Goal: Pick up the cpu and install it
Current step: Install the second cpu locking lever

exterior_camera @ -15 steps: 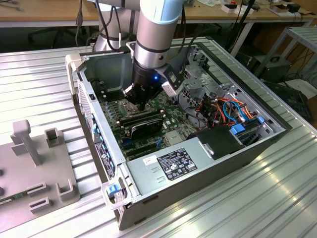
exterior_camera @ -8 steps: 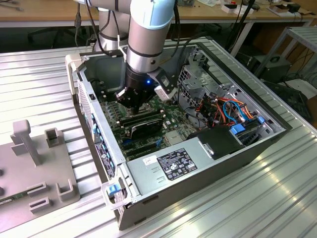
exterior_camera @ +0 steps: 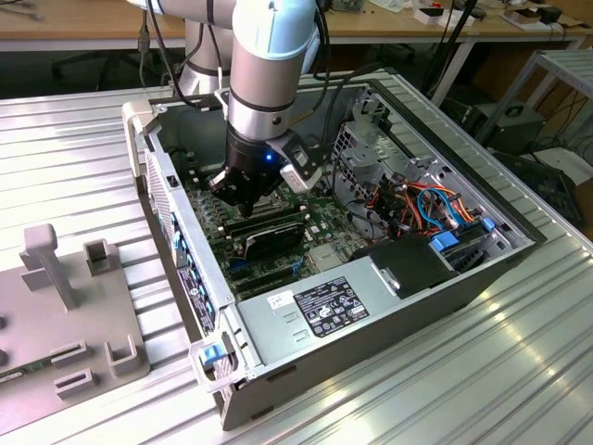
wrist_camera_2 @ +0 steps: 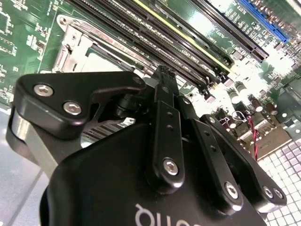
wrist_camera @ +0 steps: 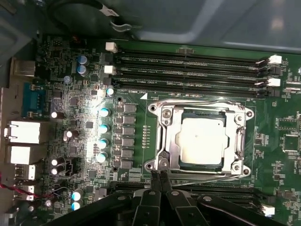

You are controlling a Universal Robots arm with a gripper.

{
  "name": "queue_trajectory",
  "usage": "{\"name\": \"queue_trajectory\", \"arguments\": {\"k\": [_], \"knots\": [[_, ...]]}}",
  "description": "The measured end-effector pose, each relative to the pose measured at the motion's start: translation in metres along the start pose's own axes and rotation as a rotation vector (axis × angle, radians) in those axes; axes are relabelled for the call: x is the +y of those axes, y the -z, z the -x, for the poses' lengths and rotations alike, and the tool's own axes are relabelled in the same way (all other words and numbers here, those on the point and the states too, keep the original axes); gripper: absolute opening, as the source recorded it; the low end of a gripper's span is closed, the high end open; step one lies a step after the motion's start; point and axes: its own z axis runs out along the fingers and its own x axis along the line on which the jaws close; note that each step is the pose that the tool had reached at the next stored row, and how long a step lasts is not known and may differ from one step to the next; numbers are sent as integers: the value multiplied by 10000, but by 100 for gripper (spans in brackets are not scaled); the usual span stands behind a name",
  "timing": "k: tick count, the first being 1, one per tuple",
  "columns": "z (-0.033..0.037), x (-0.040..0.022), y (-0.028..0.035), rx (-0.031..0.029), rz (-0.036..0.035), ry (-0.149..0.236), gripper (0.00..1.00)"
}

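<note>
Green motherboard (wrist_camera: 94, 61) carries the cpu (wrist_camera: 203, 139) seated in its socket; closed, empty hand (wrist_camera: 161, 175) hovers beside

an open pc case (exterior_camera: 371, 315) is lying on a ribbed metal table (exterior_camera: 83, 167), exposing a green motherboard (wrist_camera: 70, 117) with long black ram slots (wrist_camera: 188, 61). a grey fixture (exterior_camera: 65, 306) is sitting at the exterior view's left. orange cables (exterior_camera: 426, 199) are running inside the case.

A lab: open computer case (exterior_camera: 371, 306) on metal table (exterior_camera: 83, 139), cluttered workbenches (exterior_camera: 83, 20).
</note>
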Motion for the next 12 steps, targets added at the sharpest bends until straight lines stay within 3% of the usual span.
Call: {"name": "queue_trajectory", "arguments": {"k": [5,10,12], "knots": [[-10,1,-21,-1,2,0,11],[-12,1,-90,-1,1,0,11],[-12,12,-97,0,48,-2,11]]}}
